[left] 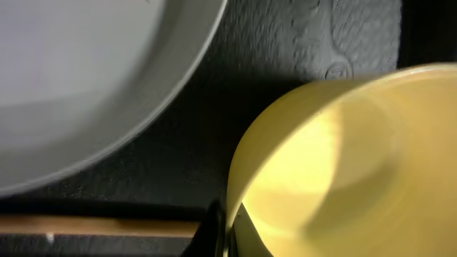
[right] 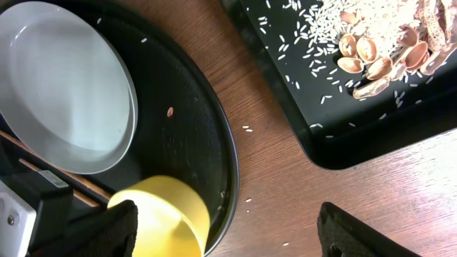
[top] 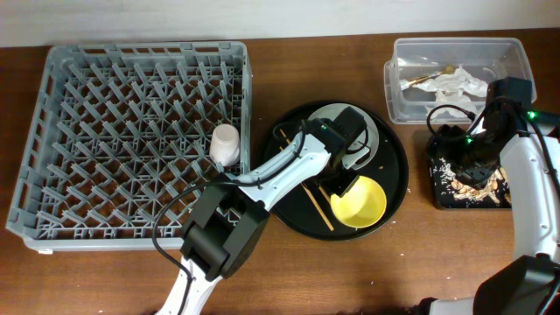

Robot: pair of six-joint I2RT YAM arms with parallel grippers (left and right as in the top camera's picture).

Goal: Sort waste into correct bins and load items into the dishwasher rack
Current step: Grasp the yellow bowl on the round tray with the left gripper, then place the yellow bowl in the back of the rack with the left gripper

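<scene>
We find the left gripper [top: 340, 185] down on the round black tray [top: 395, 175], at the left rim of the yellow bowl [top: 360, 203]. Up close, one dark finger [left: 213, 227] sits against the outside of the bowl's wall. The pincer grips the rim. The grey-green plate [top: 374, 140] lies just behind the bowl on the same tray, and a chopstick [top: 308, 194] lies across the tray under the arm.

Our right gripper [right: 227, 214] hangs with its fingers spread wide and nothing between them. It is over the wooden table [right: 285, 185], between the round tray and the flat black tray [right: 335, 135], which holds food scraps [right: 378, 50] of rice and nut shells. The clear tub [top: 395, 101] holds tissues [top: 459, 85] and a golden wrapper strip [top: 429, 80]. A pale pink cup [top: 225, 144] stands in the rack [top: 131, 131].
</scene>
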